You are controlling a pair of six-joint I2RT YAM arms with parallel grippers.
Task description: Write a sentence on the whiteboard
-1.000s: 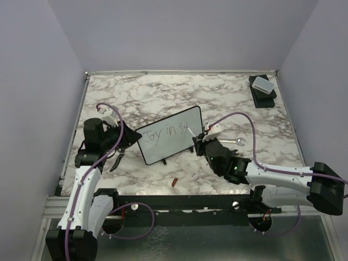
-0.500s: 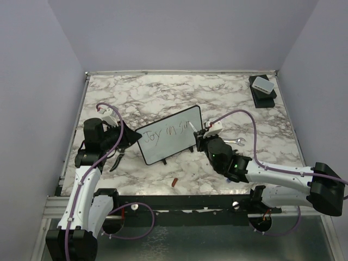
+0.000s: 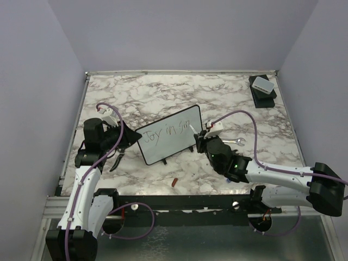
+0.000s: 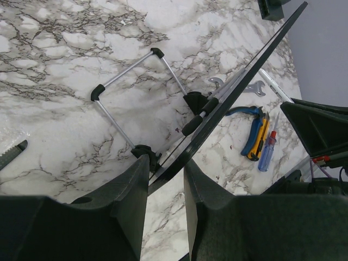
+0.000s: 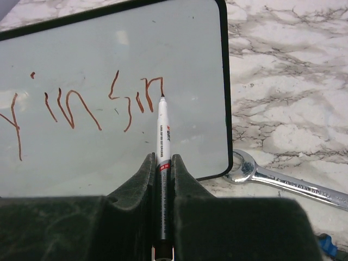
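One whiteboard (image 3: 166,148) at the table's centre, bearing one sentence (image 3: 163,132): two whole words and a third begun. One marker (image 5: 163,130). One wrench (image 5: 283,182) at the board's 3 o'clock. Two boxes at the table's 1 o'clock: one dark box (image 3: 266,99) and one white box (image 3: 262,84) on top of it. One small red piece (image 3: 174,182) at 6 o'clock. One black hand tool (image 3: 117,159), possibly pliers, at 9 o'clock. In the left wrist view, one blue-and-yellow tool (image 4: 254,135) and one slim blue-and-red tool (image 4: 267,152) lie side by side.
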